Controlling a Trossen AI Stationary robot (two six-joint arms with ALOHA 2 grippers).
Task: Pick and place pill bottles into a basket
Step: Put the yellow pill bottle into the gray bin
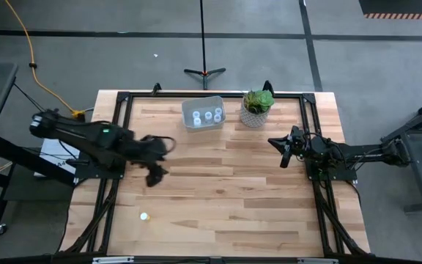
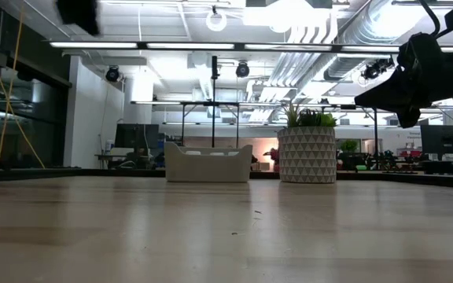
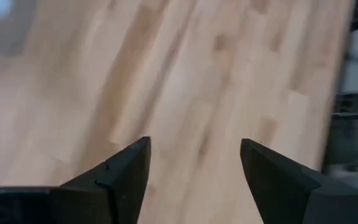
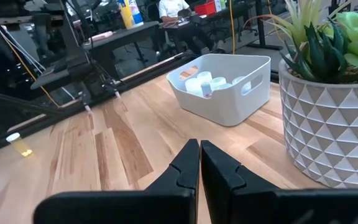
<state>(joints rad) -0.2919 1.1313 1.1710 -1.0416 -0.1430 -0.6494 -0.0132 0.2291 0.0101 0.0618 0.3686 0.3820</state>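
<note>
So the left gripper (image 1: 160, 158) is over the middle-left of the table (image 1: 226, 213), fingers spread wide apart and nothing between them; the left wrist view just shows bare planks under it. Plenty of open wood all around it, nothing close on any side.

The right gripper (image 1: 283, 150) sits over by the right edge, held up off the surface, with its fingers (image 4: 188, 165) pressed together and pinching nothing. It's near the potted plant (image 1: 257, 107) but apart from it.

Basket (image 1: 203, 113) is at the far edge of the table, roughly centre, just beside the plant with a small gap between them. Inside it I count at least four pill bottles (image 1: 209, 115) from above; the right wrist view shows them bunched together, though the exact count is harder to make out from there.

One more pill bottle (image 1: 144, 217) is standing alone on the near-left part of the table, well apart from the basket and with clear wood around it. So that's at least five bottles, one basket, one plant.
</note>
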